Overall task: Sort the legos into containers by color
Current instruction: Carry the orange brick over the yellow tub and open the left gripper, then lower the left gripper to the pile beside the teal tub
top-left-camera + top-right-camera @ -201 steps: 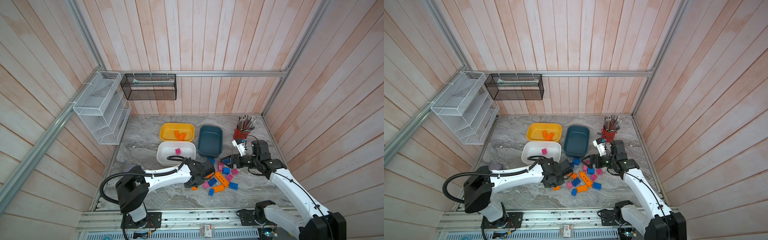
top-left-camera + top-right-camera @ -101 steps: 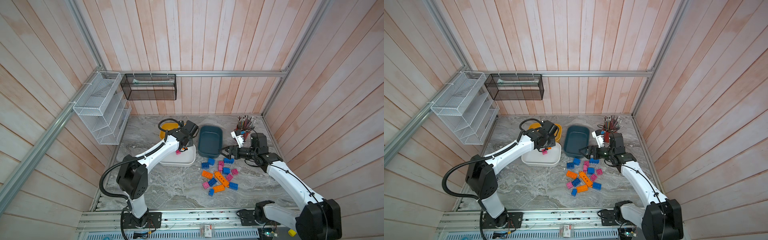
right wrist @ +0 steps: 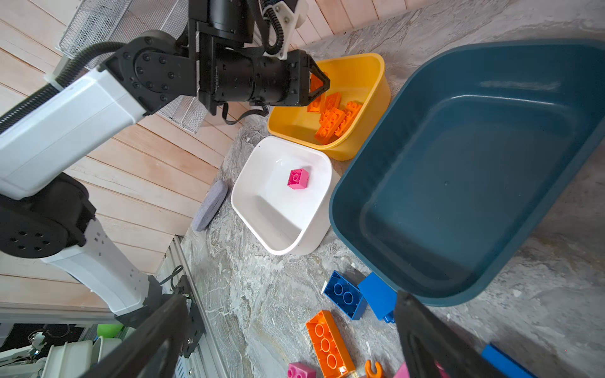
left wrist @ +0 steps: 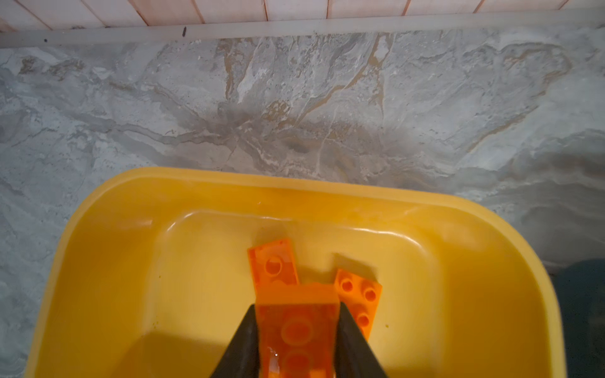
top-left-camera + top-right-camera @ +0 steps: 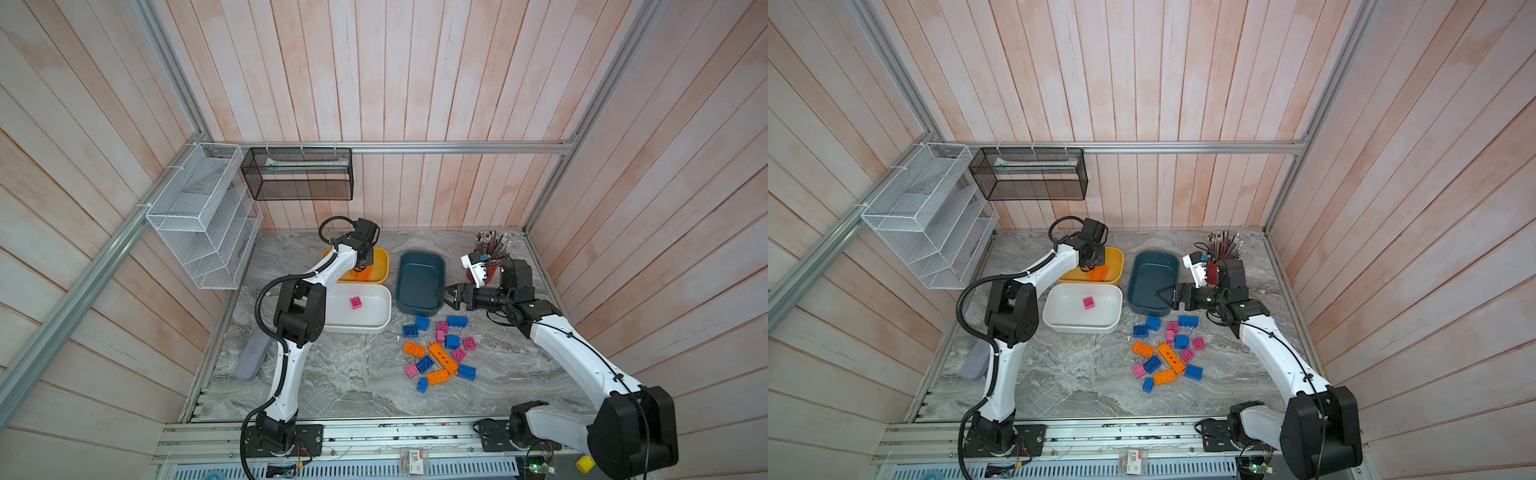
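Legos (image 5: pixel 440 353) in orange, blue and pink lie scattered on the desk (image 5: pixel 353 382) nearest my bases, a long orange one (image 5: pixel 443 358) slanting among them. Just beyond them my right end effector (image 5: pixel 442 295) hangs with its jaws spread wide, gripping nothing, at the near right corner of the teal container (image 5: pixel 419 266). Left of that, the white container (image 5: pixel 374 326) holds a single pink brick (image 5: pixel 355 302). Farthest off, my left end effector (image 4: pixel 296 307) is clamped narrow on an orange brick (image 4: pixel 296 330) above the yellow container (image 4: pixel 131 235), where other orange bricks (image 4: pixel 273 266) lie on the tub's floor. The yellow container stands just behind the white one, both beside the teal.
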